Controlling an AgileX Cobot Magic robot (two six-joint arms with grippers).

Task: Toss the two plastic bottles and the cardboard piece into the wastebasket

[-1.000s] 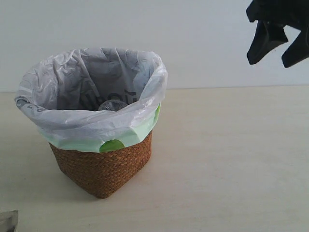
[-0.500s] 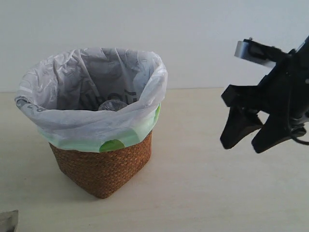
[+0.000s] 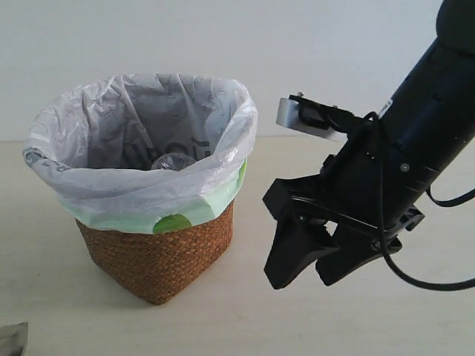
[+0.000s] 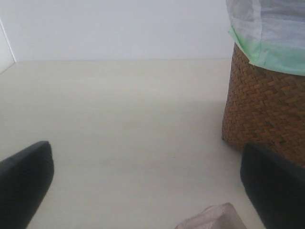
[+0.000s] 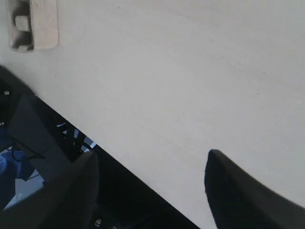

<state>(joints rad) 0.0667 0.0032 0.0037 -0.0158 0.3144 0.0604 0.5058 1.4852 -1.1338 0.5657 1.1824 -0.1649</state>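
The wastebasket (image 3: pixel 159 256), brown wicker under a whitish bag over a green one, stands left of centre; its side also shows in the left wrist view (image 4: pixel 264 109). Deep inside, a clear rounded piece of a plastic bottle (image 3: pixel 172 160) peeks out; no label shows, and the other bottle is hidden. The cardboard piece (image 5: pixel 32 24) lies flat near the table's edge, far from my right gripper (image 5: pixel 152 155). That right gripper (image 3: pixel 300 282) hangs open and empty just right of the basket, well above the table. My left gripper (image 4: pixel 147 147) is open, with bare table between its fingers.
A pale beige-grey corner (image 4: pixel 212 218) shows low between the left fingers, and a similar grey scrap (image 3: pixel 13 337) sits at the exterior view's bottom left; I cannot tell what they are. The table's edge (image 5: pixel 143 157) and dark floor clutter lie below the right gripper.
The right arm has swung down and to the left, from the top right corner to a spot right of the basket, still well above the table. Its jaws stayed open. The basket has not moved.
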